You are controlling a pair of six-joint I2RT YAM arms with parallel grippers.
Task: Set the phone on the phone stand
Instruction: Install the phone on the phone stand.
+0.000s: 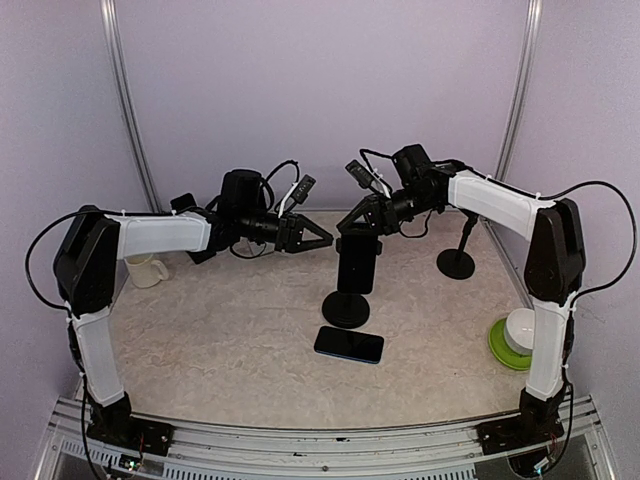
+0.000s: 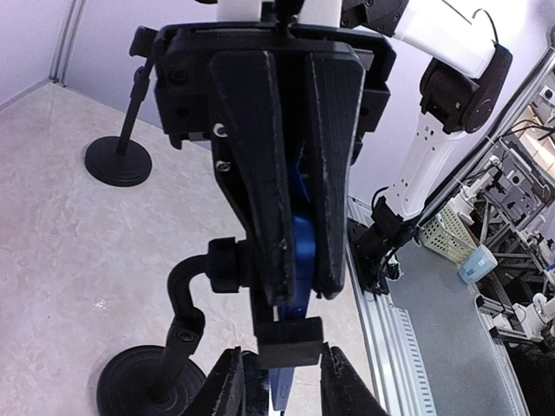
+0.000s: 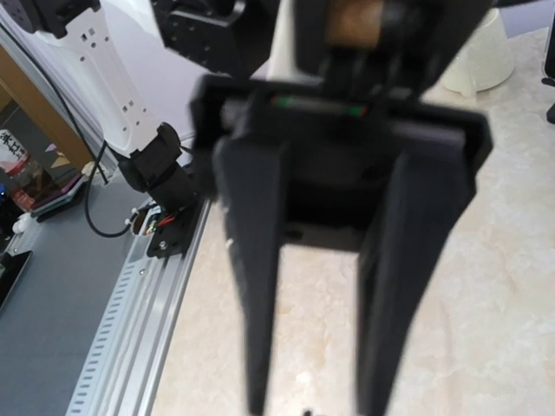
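Observation:
A blue phone (image 1: pixel 357 268) stands upright against the black phone stand (image 1: pixel 345 308) in mid-table. In the left wrist view the phone (image 2: pixel 301 234) shows edge-on. My right gripper (image 2: pixel 310 295) reaches down from above and is shut on it, one finger on each face. The phone's edge runs down behind a black tab (image 2: pixel 290 342) of the stand (image 2: pixel 186 303). My left gripper (image 2: pixel 282 368) is open, its fingertips close on either side of that tab. In the right wrist view the left gripper's blurred fingers (image 3: pixel 251 303) stand apart. From above, my right gripper (image 1: pixel 360 232) meets my left gripper (image 1: pixel 328 240) at the phone's top.
Another phone (image 1: pixel 349 344) lies flat just in front of the stand's base. A second stand (image 1: pixel 457 262) is at the back right. A white mug (image 1: pixel 148 270) sits at the left. A green plate with a white bowl (image 1: pixel 515 340) is at the right edge.

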